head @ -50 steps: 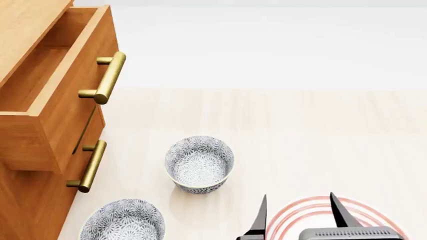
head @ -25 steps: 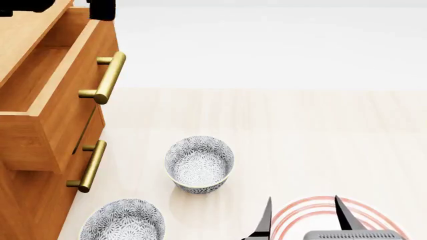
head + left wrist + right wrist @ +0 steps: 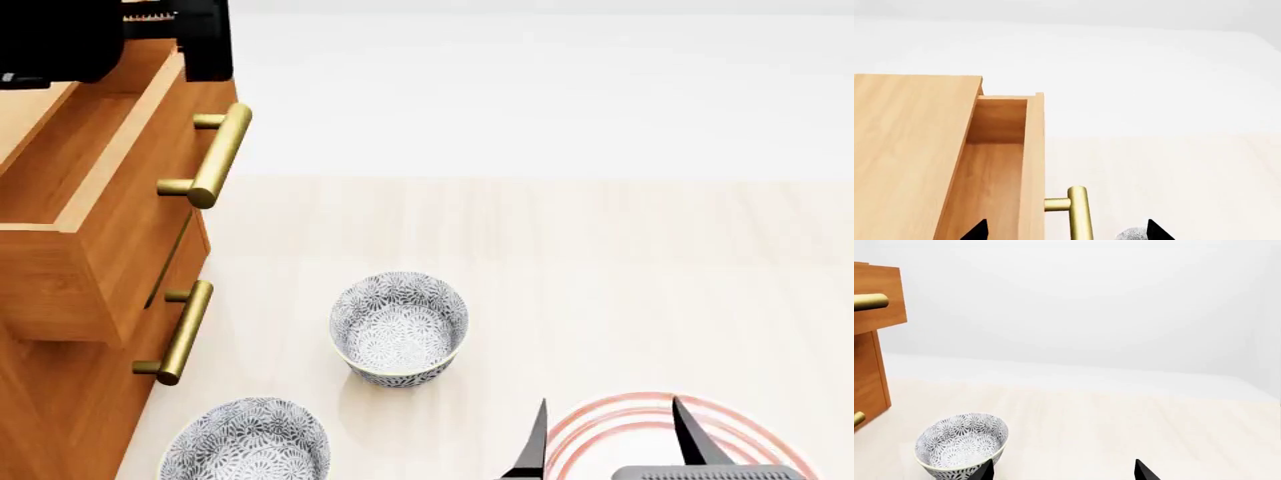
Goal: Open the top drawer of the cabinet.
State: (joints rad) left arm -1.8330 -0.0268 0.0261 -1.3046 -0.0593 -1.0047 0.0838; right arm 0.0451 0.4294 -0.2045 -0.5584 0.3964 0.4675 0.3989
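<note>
In the head view, the orange-brown wooden cabinet (image 3: 60,400) fills the 9 o'clock edge, and its top drawer (image 3: 114,190) stands pulled out, the paler wooden box interior open to view and the brass bar handle (image 3: 218,155) facing 3 o'clock. The black left gripper (image 3: 127,40) sits at 11 o'clock above the drawer's far end; its two fingertips, seen in the left wrist view, are spread wide apart with the drawer front and handle between them, touching neither. Below the drawer, a second brass bar handle (image 3: 180,333) marks the next drawer down. On the pale wooden worktop (image 3: 601,260), a blue-white patterned bowl (image 3: 399,328) stands near 6 o'clock, with another patterned bowl (image 3: 248,441) at 7 o'clock. At 5 o'clock the black right gripper (image 3: 607,440) hovers open above a red-ringed round plate (image 3: 627,415), holding nothing.
</note>
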